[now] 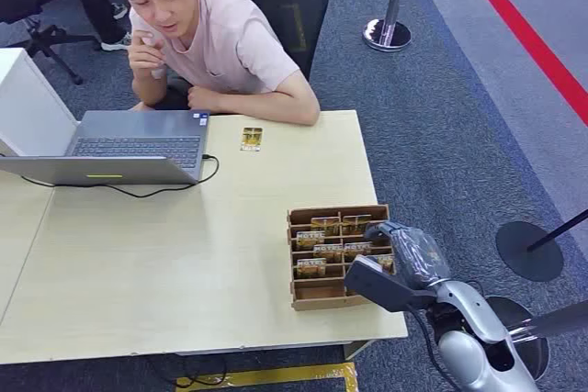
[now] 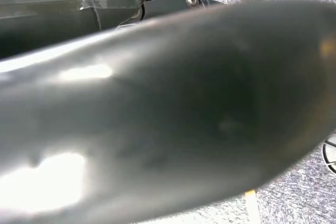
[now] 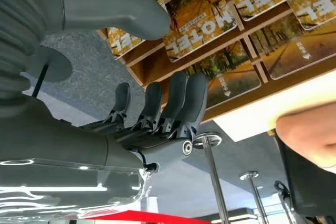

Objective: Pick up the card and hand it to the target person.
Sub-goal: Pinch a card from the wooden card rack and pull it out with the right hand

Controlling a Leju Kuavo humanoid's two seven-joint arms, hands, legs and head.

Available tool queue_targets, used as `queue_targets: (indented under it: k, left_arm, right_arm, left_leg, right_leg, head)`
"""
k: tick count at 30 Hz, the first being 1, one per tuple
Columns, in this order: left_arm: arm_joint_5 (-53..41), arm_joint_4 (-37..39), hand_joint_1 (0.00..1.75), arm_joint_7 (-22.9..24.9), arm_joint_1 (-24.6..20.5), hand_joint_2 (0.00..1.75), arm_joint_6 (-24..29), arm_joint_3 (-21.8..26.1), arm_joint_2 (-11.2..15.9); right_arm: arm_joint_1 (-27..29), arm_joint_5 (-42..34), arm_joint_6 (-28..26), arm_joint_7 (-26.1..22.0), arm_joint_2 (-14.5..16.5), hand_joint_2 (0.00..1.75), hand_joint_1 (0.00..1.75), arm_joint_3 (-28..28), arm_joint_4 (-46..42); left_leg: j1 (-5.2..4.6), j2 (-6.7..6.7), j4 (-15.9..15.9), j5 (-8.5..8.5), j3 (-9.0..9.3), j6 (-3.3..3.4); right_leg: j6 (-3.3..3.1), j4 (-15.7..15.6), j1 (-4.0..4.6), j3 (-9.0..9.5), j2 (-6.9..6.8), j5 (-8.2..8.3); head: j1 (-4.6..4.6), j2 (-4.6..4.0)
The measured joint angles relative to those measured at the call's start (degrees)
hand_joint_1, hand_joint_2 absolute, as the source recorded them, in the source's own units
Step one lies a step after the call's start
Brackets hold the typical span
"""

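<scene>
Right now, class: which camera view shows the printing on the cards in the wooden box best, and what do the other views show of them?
The right wrist view: the cards are close enough to read "HOTEL" on an autumn-tree picture, beside the right hand. The head view shows them small in the wooden box, print unreadable. The left wrist view gives nothing of them.

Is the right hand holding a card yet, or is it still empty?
Empty. The right hand hovers open at the card box, thumb apart from the fingers, nothing between them; the cards remain slotted.
</scene>
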Motion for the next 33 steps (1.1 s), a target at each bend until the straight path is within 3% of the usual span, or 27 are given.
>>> queue_targets:
  k: [17, 33]
  left_arm:
    - [0.00, 0.00, 0.00, -0.24, 0.00, 0.00, 0.01, 0.02, 0.00]
    - [0.00, 0.00, 0.00, -0.12, 0.00, 0.00, 0.51, 0.07, 0.00]
  right_arm:
    - [0.39, 0.00, -0.50, 0.35, -0.04, 1.75, 0.99, -0.21, 0.99]
    - [0.05, 0.31, -0.42, 0.36, 0.11, 1.75, 0.96, -0.17, 2.88]
  left_leg:
    - [0.00, 0.00, 0.00, 0.00, 0.02, 0.00]
    - [0.00, 0.00, 0.00, 0.00, 0.00, 0.00]
  right_leg:
    - [0.00, 0.00, 0.00, 0.00, 0.01, 0.00]
    - [0.00, 0.00, 0.00, 0.00, 0.00, 0.00]
  head:
    - [0.00, 0.01]
    - [0.00, 0.01]
